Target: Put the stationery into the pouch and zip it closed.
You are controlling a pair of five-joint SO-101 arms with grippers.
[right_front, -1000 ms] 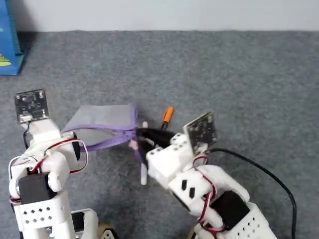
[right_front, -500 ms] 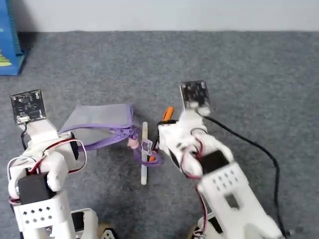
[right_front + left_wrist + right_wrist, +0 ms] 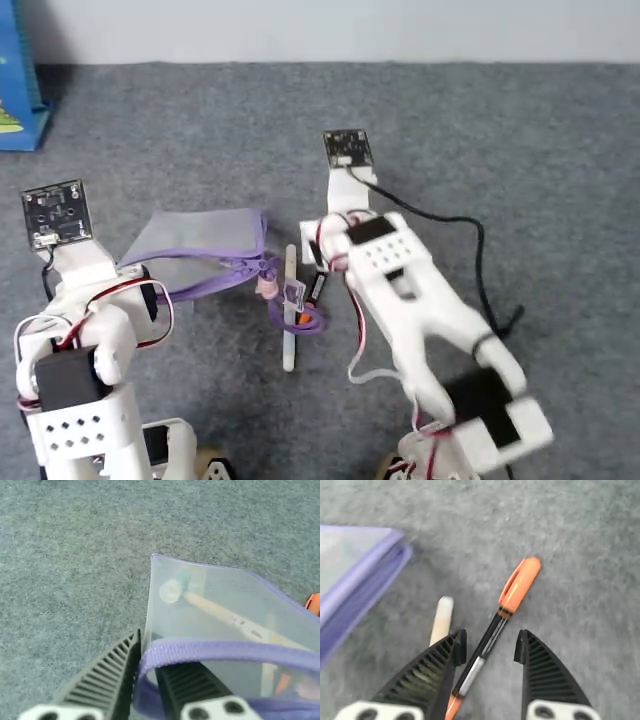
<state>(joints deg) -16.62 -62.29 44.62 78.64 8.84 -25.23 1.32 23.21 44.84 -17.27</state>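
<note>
Right claw [image 3: 489, 642] (jaws apart) straddles the orange pen [image 3: 519, 584].

On the grey table [image 3: 500, 150] the purple-edged clear pouch [image 3: 200, 240] lies left, the cream pen [image 3: 289, 300] just beside its mouth, the orange-capped pen [image 3: 492, 637] rightmost.

- A grey, felt-like mat [image 3: 560, 150] covers the table across the whole high view.
- A pale, plain wall [image 3: 330, 30] runs along the mat's far edge at 12 o'clock.
- A blue box [image 3: 15, 80] stands at 10 o'clock against the wall.
- Light is soft and even.
</note>
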